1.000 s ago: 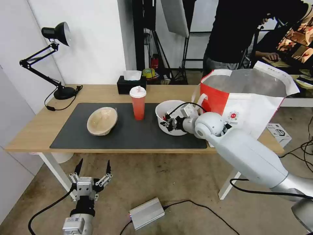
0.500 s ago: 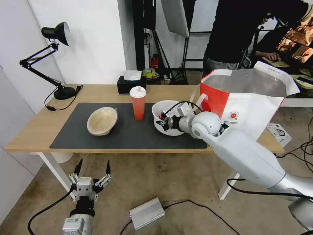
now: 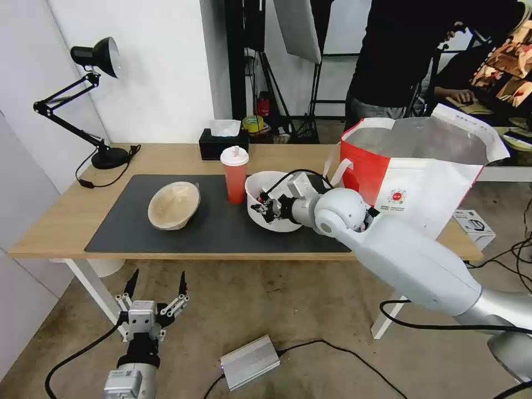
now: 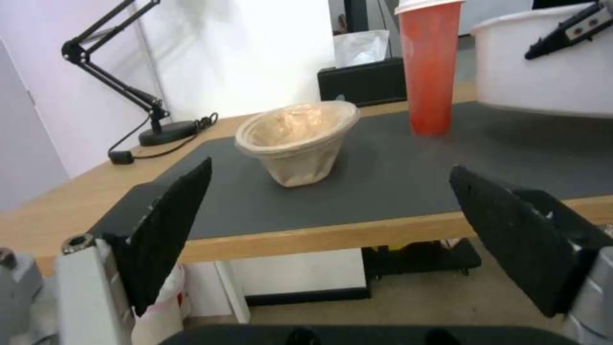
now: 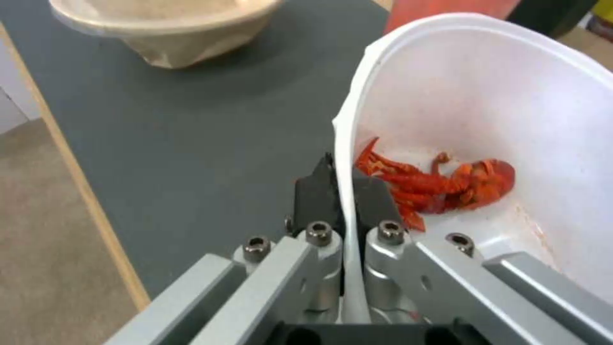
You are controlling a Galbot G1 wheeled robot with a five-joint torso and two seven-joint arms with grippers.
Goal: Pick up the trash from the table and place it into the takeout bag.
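head view has the right gripper (image 3: 265, 208) pinching the white bowl's (image 3: 260, 187) rim, now shifted left to just beside the red cup (image 3: 235, 175) on the table (image 3: 55, 221), arm covering the bowl's right side; left gripper (image 3: 155, 288) hangs open below.

The head view looks forward and down from above the table (image 3: 66, 221), taking in the whole top and the floor in front; the left wrist view sits low, just above table (image 4: 57, 201) height, facing slightly down across the mat toward the tan pulp bowl (image 4: 297, 141); the right wrist view is very close, looking along its own fingers (image 5: 373, 199) into the white bowl (image 5: 511, 96); all three views share the mat and both bowls.
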